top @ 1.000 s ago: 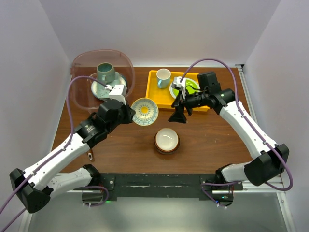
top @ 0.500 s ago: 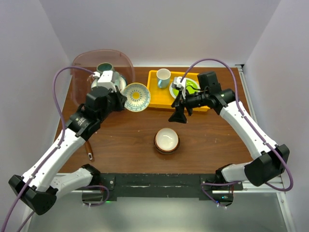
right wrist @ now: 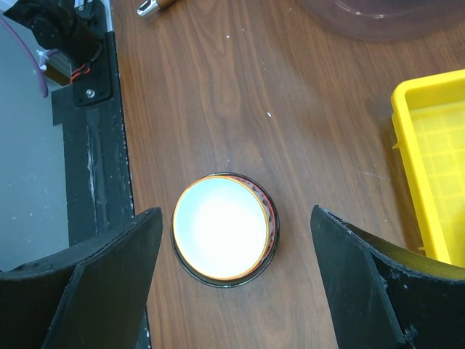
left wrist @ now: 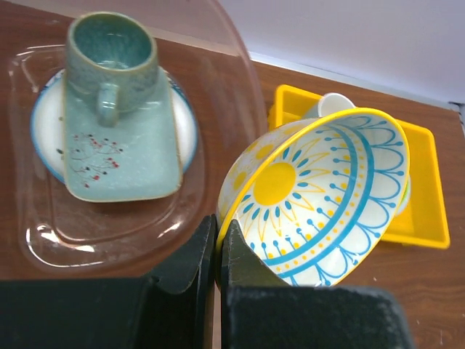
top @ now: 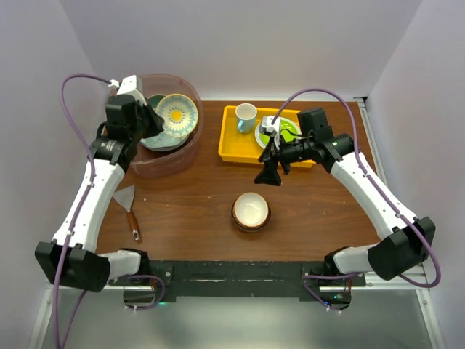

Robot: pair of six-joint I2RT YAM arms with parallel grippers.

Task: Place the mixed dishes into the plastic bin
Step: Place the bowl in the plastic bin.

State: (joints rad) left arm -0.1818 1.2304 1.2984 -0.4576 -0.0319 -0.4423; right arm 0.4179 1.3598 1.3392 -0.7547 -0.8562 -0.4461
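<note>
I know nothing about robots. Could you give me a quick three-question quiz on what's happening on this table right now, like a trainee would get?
1. True or false: the left claw is shut on the rim of the yellow-and-blue patterned bowl, holding it tilted over the plastic bin.
2. What stands on the pale green tray inside the bin? A) a teal mug B) a white cup C) a spatula
3. Which claw hangs open and empty, near the brown-rimmed bowl?

Key: 1 true. 2 A. 3 the right claw.
</note>
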